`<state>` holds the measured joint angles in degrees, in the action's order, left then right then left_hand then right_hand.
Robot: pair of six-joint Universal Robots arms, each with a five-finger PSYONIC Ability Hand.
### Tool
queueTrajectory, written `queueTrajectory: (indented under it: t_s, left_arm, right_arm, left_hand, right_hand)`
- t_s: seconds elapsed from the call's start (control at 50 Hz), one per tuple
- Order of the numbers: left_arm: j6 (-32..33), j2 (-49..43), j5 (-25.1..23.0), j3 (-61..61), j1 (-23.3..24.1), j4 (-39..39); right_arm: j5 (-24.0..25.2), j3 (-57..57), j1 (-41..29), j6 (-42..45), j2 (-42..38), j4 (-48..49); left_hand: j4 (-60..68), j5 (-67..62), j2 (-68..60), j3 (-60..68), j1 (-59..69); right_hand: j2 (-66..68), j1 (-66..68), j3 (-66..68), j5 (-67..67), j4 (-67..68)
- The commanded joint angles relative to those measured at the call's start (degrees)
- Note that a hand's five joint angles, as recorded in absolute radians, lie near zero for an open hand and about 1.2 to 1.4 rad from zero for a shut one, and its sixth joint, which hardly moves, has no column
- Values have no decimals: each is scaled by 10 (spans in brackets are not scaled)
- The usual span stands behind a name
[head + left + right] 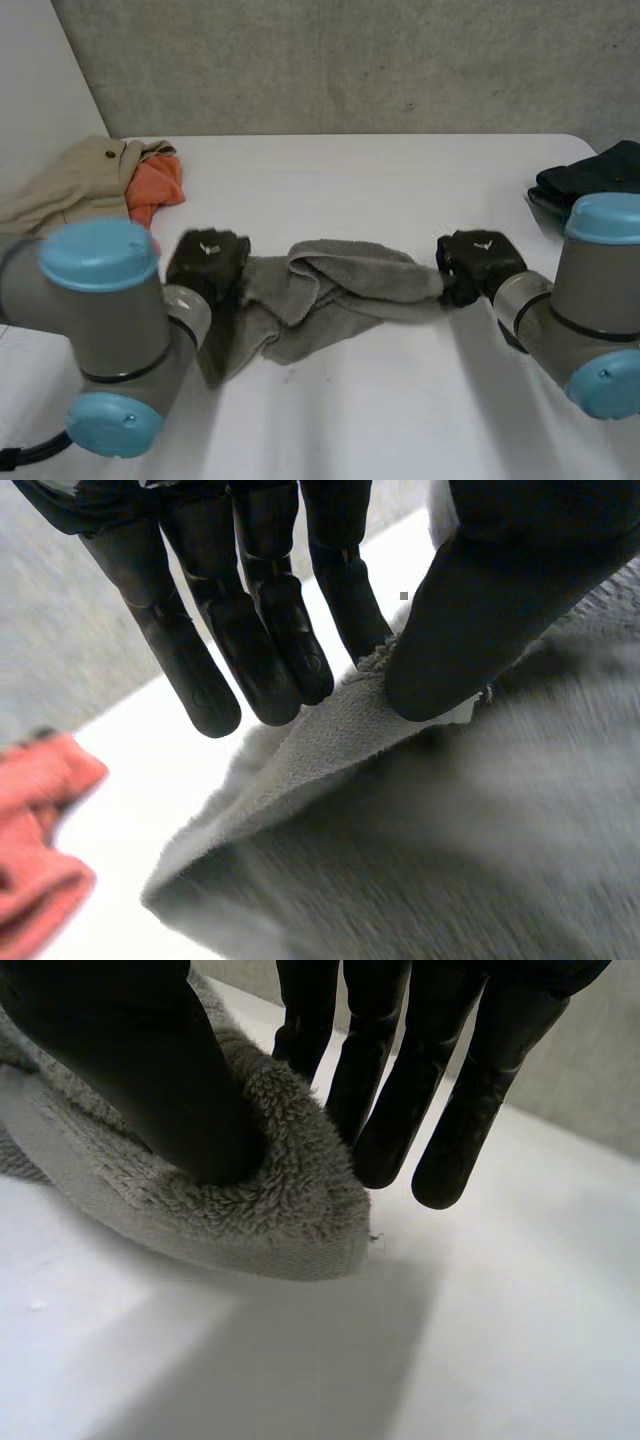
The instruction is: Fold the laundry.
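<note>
The white table (pixel 400 400) carries a grey terry towel (pixel 340 285) at its middle, between the two hands. The towel is bunched and twisted into a loose rope toward its right end, with a thick fold humped across the top. Its left part spreads wider and flatter, trailing a flap toward the near left. A hemmed band runs along its edge.

At the far left lies a crumpled beige garment (pixel 75 180). A dark garment (pixel 595 175) sits at the far right edge, and an orange cloth (pixel 160 185) lies just right of the beige one.

The left hand (pixel 208 262) pinches the towel's left edge between thumb (pixel 480 620) and straight fingers (pixel 255 640). The right hand (pixel 478 262) clamps the towel's right corner, thumb (pixel 150 1070) pressed into the pile against its straight fingers (pixel 385 1090).
</note>
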<state>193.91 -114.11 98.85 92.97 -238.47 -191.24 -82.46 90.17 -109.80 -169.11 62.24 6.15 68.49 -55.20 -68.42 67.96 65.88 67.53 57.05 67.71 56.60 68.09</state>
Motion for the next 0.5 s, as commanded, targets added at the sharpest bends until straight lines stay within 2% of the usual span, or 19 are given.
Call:
queueTrajectory:
  t_s: [0.02, 0.1, 0.18, 0.32, 0.4, 0.48, 0.5]
  left_arm:
    - [4, 110, -1, 10, -23, 24]
    - [5, 175, -21, 7, -54, 85]
    - [7, 216, -81, -3, -93, 149]
    - [8, 244, -133, -17, -143, 179]
    - [31, 196, -142, -22, -148, 177]
    - [78, 93, -136, -57, -148, 179]
    - [96, 53, -134, -82, -142, 178]
  right_arm:
    - [-2, -12, 6, 132, 95, -40]
    - [-2, -36, 7, 212, 148, -85]
    - [-14, -65, 33, 282, 193, -144]
    - [-41, -82, 40, 402, 222, -242]
    - [-51, -83, 40, 452, 212, -261]
    - [-56, -96, 38, 476, 153, -260]
    - [-60, -113, 36, 481, 116, -259]
  left_hand:
    - [115, -148, -116, 120, 141]
    - [115, -148, -116, 120, 141]
    - [115, -148, -116, 120, 141]
    - [115, -148, -116, 120, 141]
    - [115, -148, -116, 120, 141]
    - [115, -148, -116, 120, 141]
    - [115, -148, -116, 120, 141]
  right_hand:
    - [125, 229, 123, 134, 119]
    - [125, 229, 123, 134, 119]
    - [125, 229, 123, 134, 119]
    - [125, 229, 123, 134, 119]
    - [125, 229, 123, 134, 119]
    - [125, 229, 123, 134, 119]
    - [125, 229, 123, 134, 119]
